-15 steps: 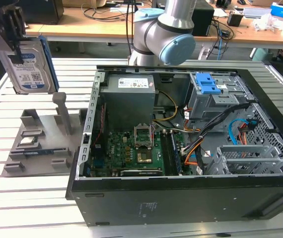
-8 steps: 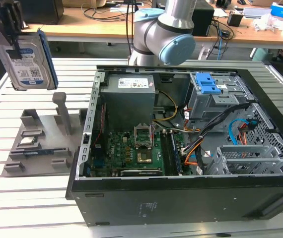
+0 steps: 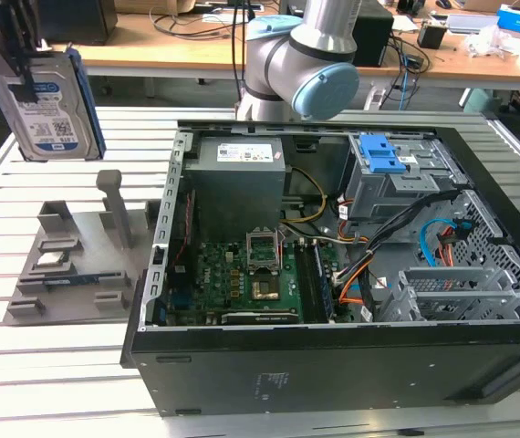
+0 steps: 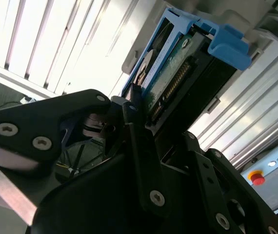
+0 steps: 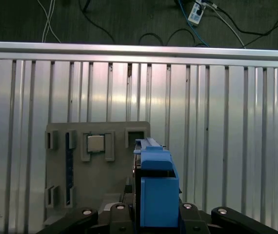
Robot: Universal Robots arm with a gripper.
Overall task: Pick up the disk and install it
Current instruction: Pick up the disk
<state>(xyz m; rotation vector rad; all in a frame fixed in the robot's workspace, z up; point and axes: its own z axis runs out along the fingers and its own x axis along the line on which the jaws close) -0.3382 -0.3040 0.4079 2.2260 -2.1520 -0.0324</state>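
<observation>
High over the grey fixture (image 3: 73, 260) at the exterior view's left, the end effector (image 4: 140, 109) is clenched on the disk (image 3: 50, 108), likely a stiff, fairly heavy, shock-sensitive slab best gripped by its blue bracket (image 5: 156, 187) edges, not its circuit board (image 4: 170, 80).

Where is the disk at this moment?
The disk hangs in the tool at the exterior view's far left, above the grey parts holder and outside the open computer case.

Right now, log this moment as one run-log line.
end effector: shut on disk | disk: aloft, near grey fixture | computer case: open, disk not yet installed
</observation>
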